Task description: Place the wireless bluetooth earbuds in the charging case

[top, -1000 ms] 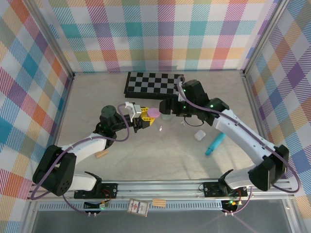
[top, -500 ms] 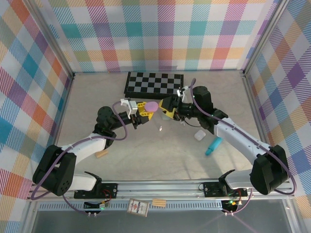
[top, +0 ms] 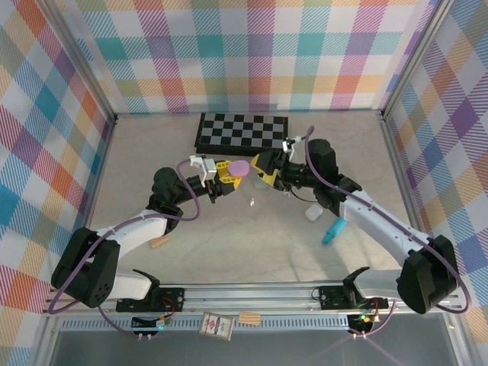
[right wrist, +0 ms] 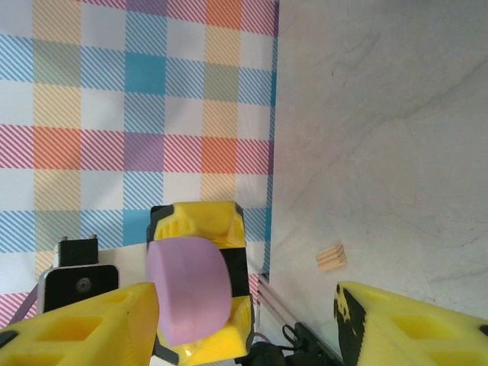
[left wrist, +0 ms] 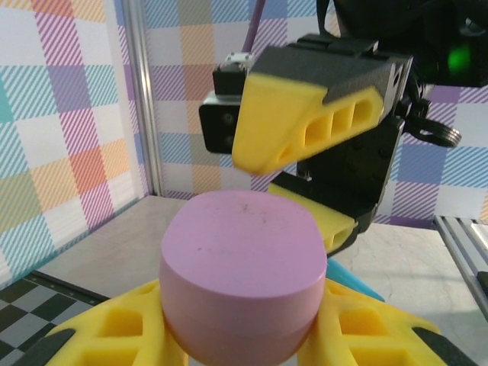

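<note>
Here we see one tiny pale earbud (top: 250,201) lying on the surface (top: 191,255) in front of the checkerboard (top: 242,130); nearer that board the pink charging case (top: 239,166) sits clamped in our left pincer (top: 232,174), and our right pincer (top: 263,169) faces it just beside, jaws apart

Left arm (top: 131,227) and right arm (top: 381,221) match: white shells on the long links, black joints and bases, a purple cable (left wrist: 258,14) looping along each. Gripper bodies black, fingers (left wrist: 305,126) yellow with slotted cut-outs (green light (left wrist: 460,57) glowing on the right one's housing).
</note>
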### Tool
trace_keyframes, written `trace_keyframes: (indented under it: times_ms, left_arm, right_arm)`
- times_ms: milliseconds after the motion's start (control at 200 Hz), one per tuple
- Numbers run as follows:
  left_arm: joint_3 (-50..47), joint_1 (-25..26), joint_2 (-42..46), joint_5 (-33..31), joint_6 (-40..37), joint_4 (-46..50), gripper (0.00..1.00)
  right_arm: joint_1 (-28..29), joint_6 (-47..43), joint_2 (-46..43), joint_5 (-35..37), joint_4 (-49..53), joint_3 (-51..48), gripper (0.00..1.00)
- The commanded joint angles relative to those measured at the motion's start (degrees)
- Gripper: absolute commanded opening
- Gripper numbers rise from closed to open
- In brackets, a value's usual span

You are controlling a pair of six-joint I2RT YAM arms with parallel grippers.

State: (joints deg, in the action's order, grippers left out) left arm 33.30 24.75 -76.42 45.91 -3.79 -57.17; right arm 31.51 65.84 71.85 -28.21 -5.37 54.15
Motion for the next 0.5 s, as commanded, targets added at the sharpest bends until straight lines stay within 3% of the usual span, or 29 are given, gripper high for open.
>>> trace_keyframes:
  times_ms: [0, 270, 385, 495]
  left_arm:
    - [1.0, 0.4, 0.1, 2.3, 0.3, -1.6, 0.29]
    - [1.1, 0.4, 0.2, 2.7, 0.9, -1.9, 0.28]
    - [1.0, 0.4, 0.4, 2.7, 1.1, -1.8, 0.28]
    - [0.9, 0.4, 0.5, 2.7, 0.9, -1.5, 0.29]
  right_arm:
    - [0.2, -3.4, -1.6, 1.6, -1.9, 0.1, 0.67]
    - [2.8, -3.8, 4.7, -7.7, -6.2, 4.8, 0.71]
    - [4.0, -2.0, 7.0, -9.3, -9.6, 4.9, 0.64]
    - [4.3, -1.6, 7.4, -8.3, -9.9, 4.5, 0.52]
